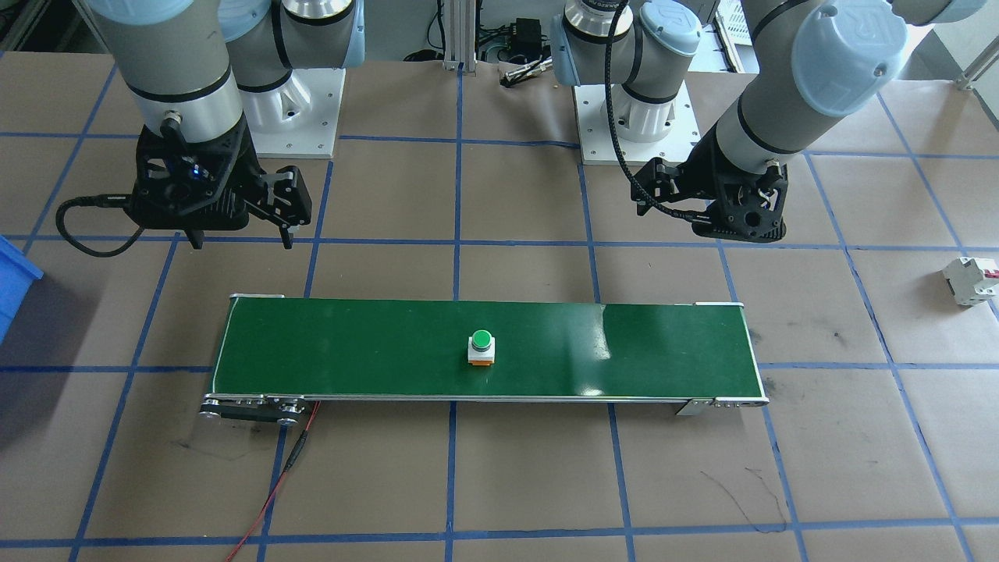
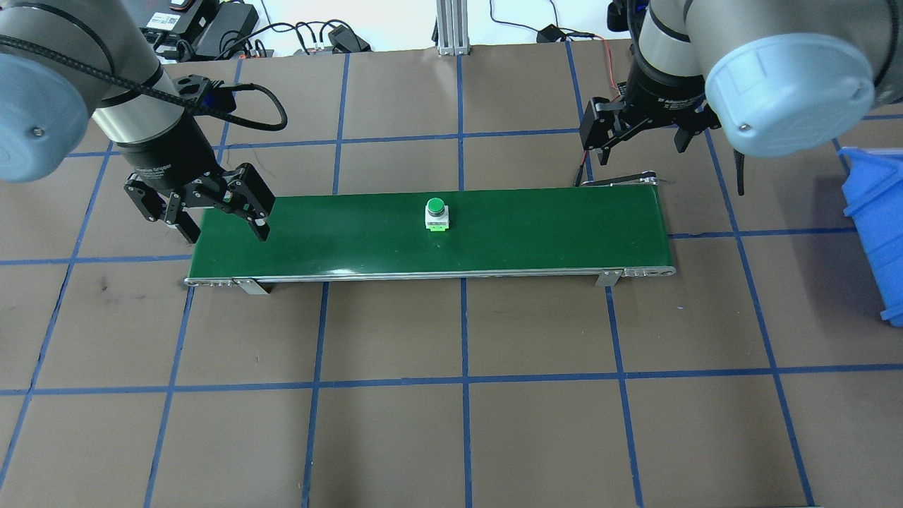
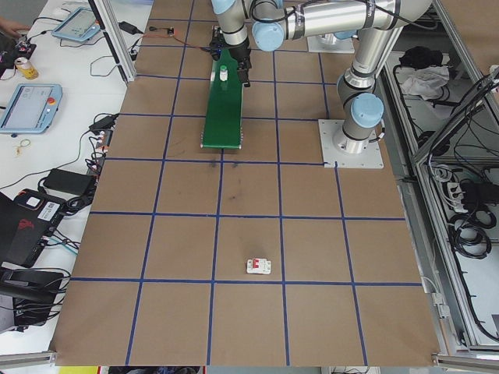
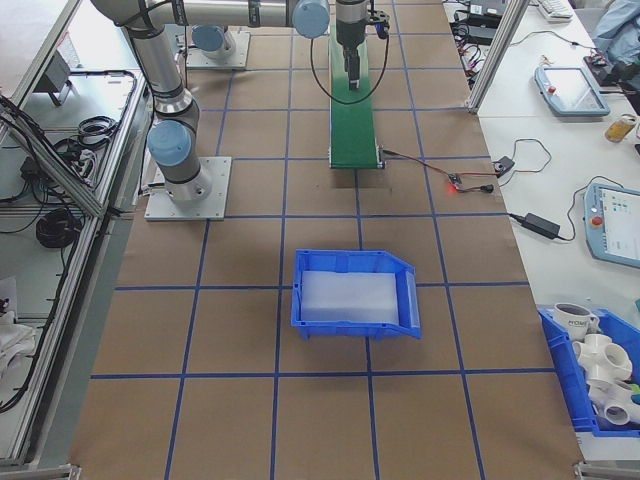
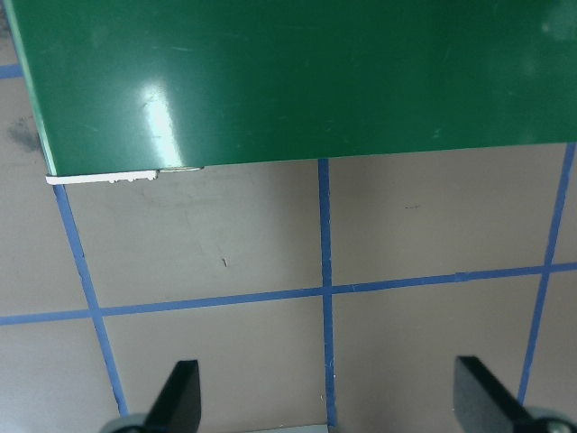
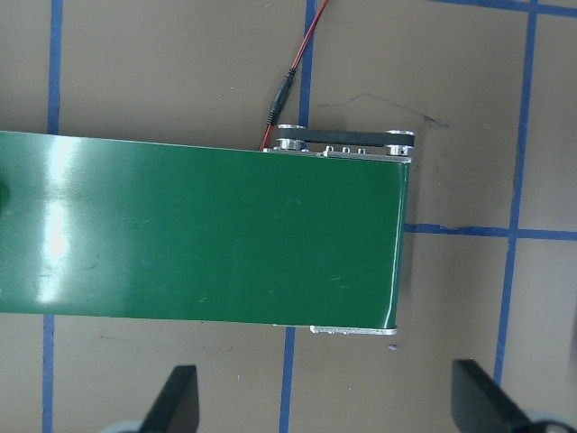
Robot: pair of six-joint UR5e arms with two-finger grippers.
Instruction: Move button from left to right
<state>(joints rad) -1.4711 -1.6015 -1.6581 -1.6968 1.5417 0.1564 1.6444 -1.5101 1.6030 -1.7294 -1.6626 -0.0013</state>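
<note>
Green-capped button (image 2: 436,214) stands mid conveyor belt (image 2: 536,233): judged light, rigid, cap likely slick; I would pinch its square white body. My left gripper (image 2: 204,212) and right gripper (image 2: 638,134) hang wide open, empty.

button (image 2: 436,214) on conveyor belt (image 2: 529,233), mid-length | left jaws, right jaws over opposite ends

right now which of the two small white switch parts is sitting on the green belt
The green-capped push-button, mid-belt on the green conveyor belt. The white circuit breaker with red marking lies off on the brown table.
</note>
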